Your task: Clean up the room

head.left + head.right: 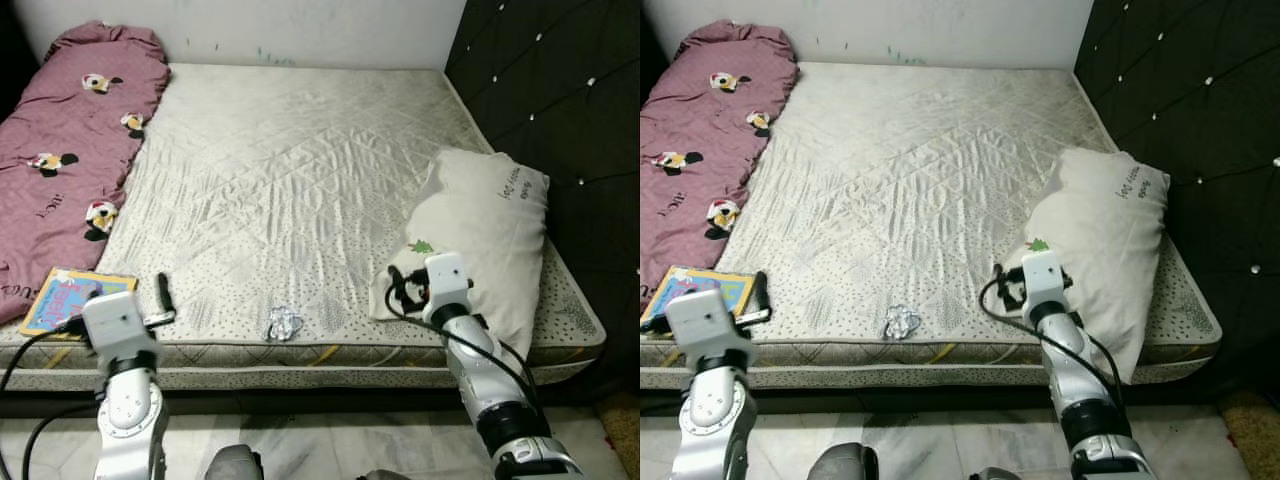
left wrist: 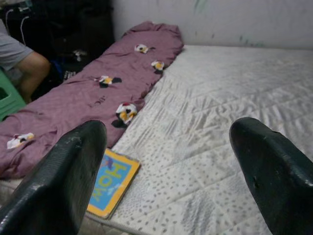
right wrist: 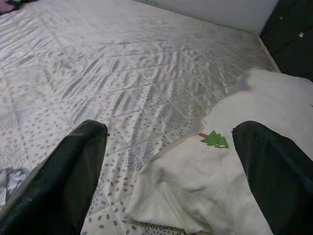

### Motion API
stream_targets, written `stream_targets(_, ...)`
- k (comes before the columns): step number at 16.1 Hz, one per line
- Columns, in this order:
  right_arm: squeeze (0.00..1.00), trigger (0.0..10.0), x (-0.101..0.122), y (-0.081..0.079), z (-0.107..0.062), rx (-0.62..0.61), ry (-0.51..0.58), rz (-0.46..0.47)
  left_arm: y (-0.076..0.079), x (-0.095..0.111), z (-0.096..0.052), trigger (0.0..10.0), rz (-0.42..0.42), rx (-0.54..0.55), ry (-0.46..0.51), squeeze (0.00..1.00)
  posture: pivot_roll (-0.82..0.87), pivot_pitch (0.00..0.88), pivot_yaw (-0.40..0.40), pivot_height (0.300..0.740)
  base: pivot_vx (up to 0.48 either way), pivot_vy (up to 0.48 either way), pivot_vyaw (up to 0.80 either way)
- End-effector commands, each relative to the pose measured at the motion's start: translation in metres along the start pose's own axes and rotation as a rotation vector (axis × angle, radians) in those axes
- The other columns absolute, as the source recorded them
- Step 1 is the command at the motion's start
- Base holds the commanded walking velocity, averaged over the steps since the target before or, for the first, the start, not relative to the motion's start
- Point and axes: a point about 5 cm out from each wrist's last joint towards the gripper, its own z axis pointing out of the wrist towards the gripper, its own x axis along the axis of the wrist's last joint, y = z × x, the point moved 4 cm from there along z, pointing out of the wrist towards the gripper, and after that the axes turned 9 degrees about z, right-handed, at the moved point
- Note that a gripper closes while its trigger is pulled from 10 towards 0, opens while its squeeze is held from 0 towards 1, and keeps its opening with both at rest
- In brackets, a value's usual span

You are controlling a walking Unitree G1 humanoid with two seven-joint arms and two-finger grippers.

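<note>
A white pillow (image 1: pixel 490 230) with a small green tree print lies at the mattress's (image 1: pixel 290 170) right front corner. My right gripper (image 3: pixel 171 171) hovers open over the pillow's (image 3: pixel 234 181) near left corner, nothing between its fingers. A crumpled silvery wrapper (image 1: pixel 283 322) sits near the front edge, between my arms. A colourful children's book (image 1: pixel 62 297) rests at the front left corner, half on the maroon cartoon-print blanket (image 1: pixel 70 140). My left gripper (image 2: pixel 166 166) is open just right of the book (image 2: pixel 115 186), above the mattress edge.
A black tufted headboard (image 1: pixel 560 100) lines the right side and a pale wall stands behind the bed. In the left wrist view a person's bent leg in grey shorts (image 2: pixel 19 61) and a green stool (image 2: pixel 7 98) are beyond the blanket. Marble floor (image 1: pixel 330 440) runs below the bed.
</note>
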Motion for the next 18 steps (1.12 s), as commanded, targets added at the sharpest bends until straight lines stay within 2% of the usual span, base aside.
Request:
stream_targets(1, 0.00, 10.0, 0.000, 0.000, -0.001, 0.030, 0.003, -0.015, 0.003, 0.002, 0.001, 10.0, 0.024, -0.017, 0.022, 0.00, 0.07, 0.000, -0.055, 0.740, 0.000, 0.000, 0.00)
stream_targets(5, 0.00, 10.0, 0.001, 0.003, -0.004, 0.021, 0.025, 0.029, -0.007, -0.004, -0.004, 10.0, 0.033, 0.005, 0.008, 0.00, 0.06, 0.000, -0.050, 0.740, 0.000, 0.000, 0.00)
stream_targets(7, 0.00, 10.0, 0.007, 0.004, -0.006, 0.004, 0.046, 0.058, -0.003, -0.002, -0.009, 10.0, 0.056, -0.039, 0.013, 0.00, 0.06, 0.000, -0.052, 0.740, 0.000, 0.000, 0.00)
stream_targets(9, 0.00, 10.0, 0.012, 0.000, -0.006, 0.029, 0.067, 0.058, -0.001, 0.003, -0.013, 10.0, 0.039, -0.076, 0.019, 0.00, 0.06, 0.000, -0.036, 0.740, 0.000, 0.000, 0.00)
stream_targets(10, 0.00, 10.0, 0.018, -0.004, -0.003, 0.043, 0.082, 0.073, 0.001, 0.010, -0.013, 10.0, 0.036, -0.091, 0.037, 0.00, 0.06, 0.000, -0.030, 0.740, 0.000, 0.000, 0.00)
stream_targets(13, 0.00, 10.0, 0.031, -0.001, 0.001, 0.012, 0.112, 0.093, 0.003, 0.024, -0.007, 10.0, 0.018, -0.089, 0.070, 0.00, 0.05, 0.000, -0.037, 0.740, 0.000, 0.000, 0.78)
stream_targets(15, 0.00, 10.0, 0.034, -0.002, 0.003, 0.018, 0.113, 0.106, 0.007, 0.024, -0.004, 10.0, 0.013, -0.091, 0.068, 0.00, 0.05, 0.000, -0.049, 0.740, 0.000, 0.000, 0.65)
stream_targets(18, 0.00, 10.0, 0.036, 0.000, 0.007, 0.017, 0.103, 0.133, 0.007, 0.029, -0.001, 10.0, 0.001, -0.078, 0.075, 0.00, 0.05, 0.008, -0.054, 0.740, 0.000, 0.000, 0.00)
